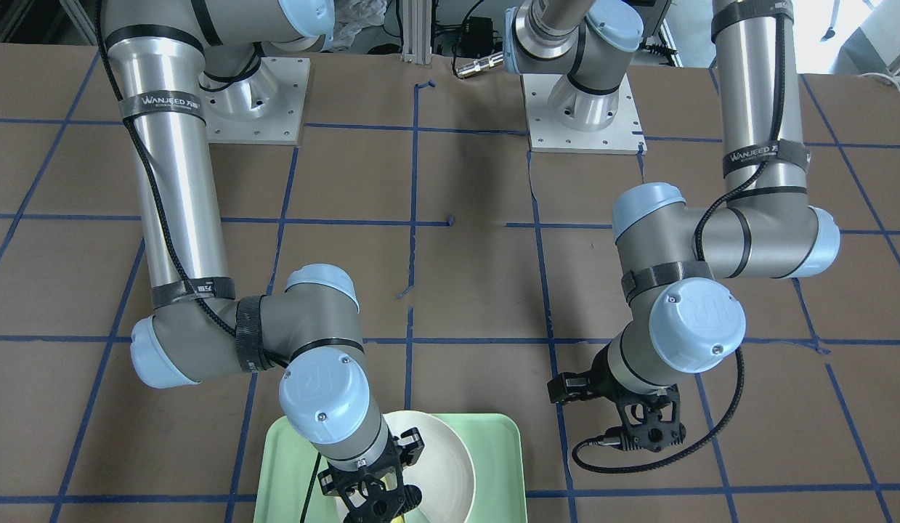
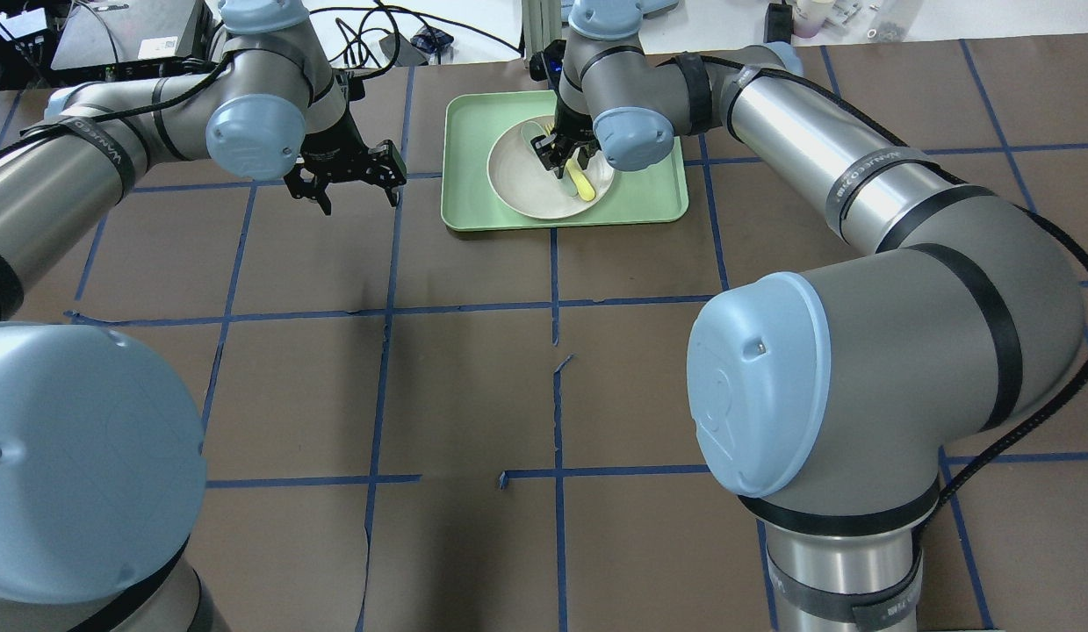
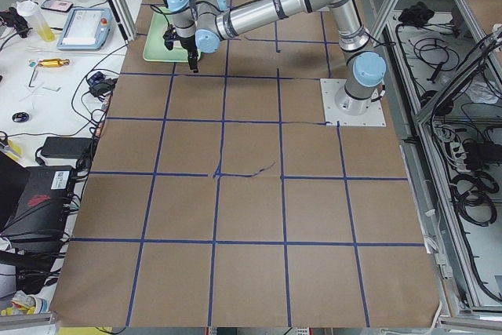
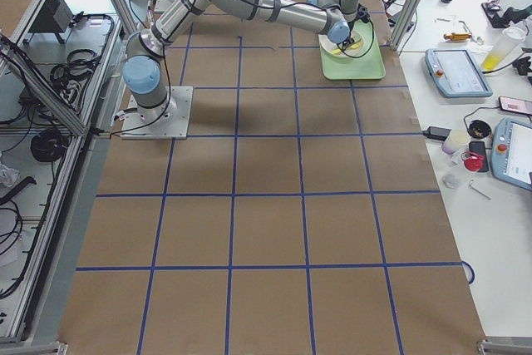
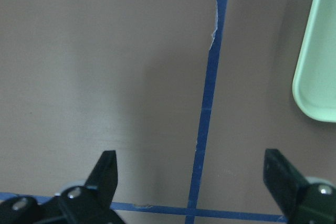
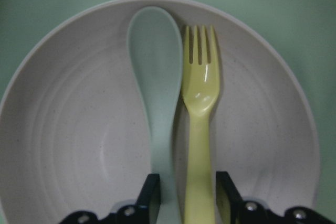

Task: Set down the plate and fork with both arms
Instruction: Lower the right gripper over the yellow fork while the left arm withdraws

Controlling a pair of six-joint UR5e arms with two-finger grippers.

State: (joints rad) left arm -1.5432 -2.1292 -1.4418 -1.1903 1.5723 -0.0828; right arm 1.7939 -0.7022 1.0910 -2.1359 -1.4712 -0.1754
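Right gripper (image 6: 189, 192): fingers part-spread, one each side of the fork's handle. No pinch seen; a gap showed at one finger, while the other sat v. close to the handle.
Fork (image 6: 199, 93): lay flat btwn the fingers w/ the handle end under them and the tines pointing away. Prob. approached lengthwise so the fingers would close across the handle's narrow width.
Spoon (image 6: 155, 51): just beside the fork and parallel to it. Its handle ran at or under one fingertip. Tight fit, so a risk of catching both on closing.
Plate (image 6: 68, 129): below and all round the fingers, w/ both utensils inside. It was not yet placed, and the fork needed to come out first, I'd judge.
Tray (image 2: 649, 206): under the plate, showing past its rim beyond the fingertips.
Left gripper (image 5: 190, 174): fingers wide apart w/ nothing btwn them, hanging over the bare table (image 5: 105, 51). The tray's corner lay just outside one fingertip. Prob. held to the side to keep clear of the right arm, near enough to go for the plate after.
Tape line (image 5: 207, 103): ran btwn the left fingers and away from them.
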